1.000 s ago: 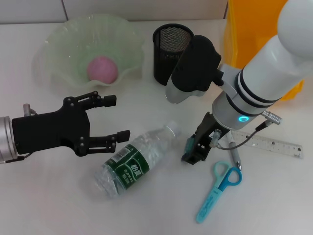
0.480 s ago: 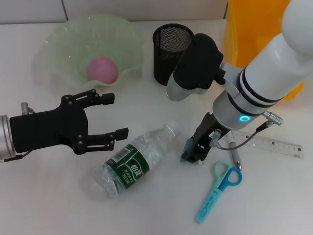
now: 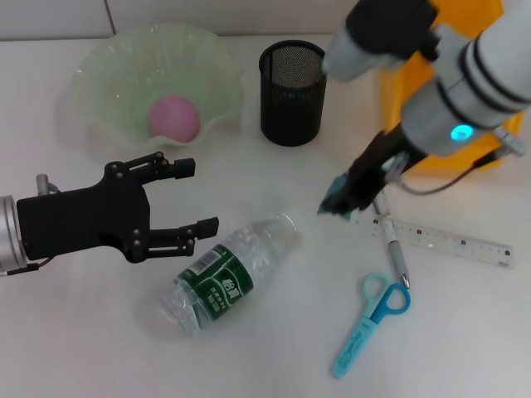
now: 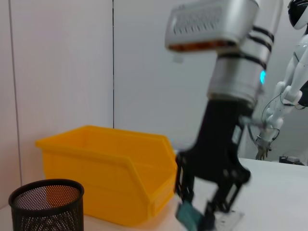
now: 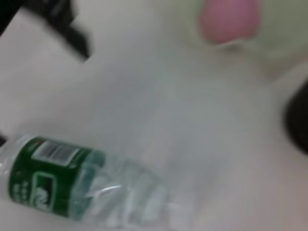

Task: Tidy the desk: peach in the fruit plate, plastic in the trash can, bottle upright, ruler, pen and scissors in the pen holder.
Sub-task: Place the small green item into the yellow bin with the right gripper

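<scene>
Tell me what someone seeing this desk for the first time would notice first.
Probably the right gripper, raised over the middle of the desk with a small teal scrap of plastic pinched in it, in front of the yellow trash can. Next, the water bottle lying on its side near the front, with the open left gripper hovering beside it. The pink peach sits in the pale green fruit plate at the back left.

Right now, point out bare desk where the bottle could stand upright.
Bare desk lies near the front edge, between the bottle and scissors, and left of the bottle under the left gripper. Crowded: pen, ruler and right gripper at right.
</scene>
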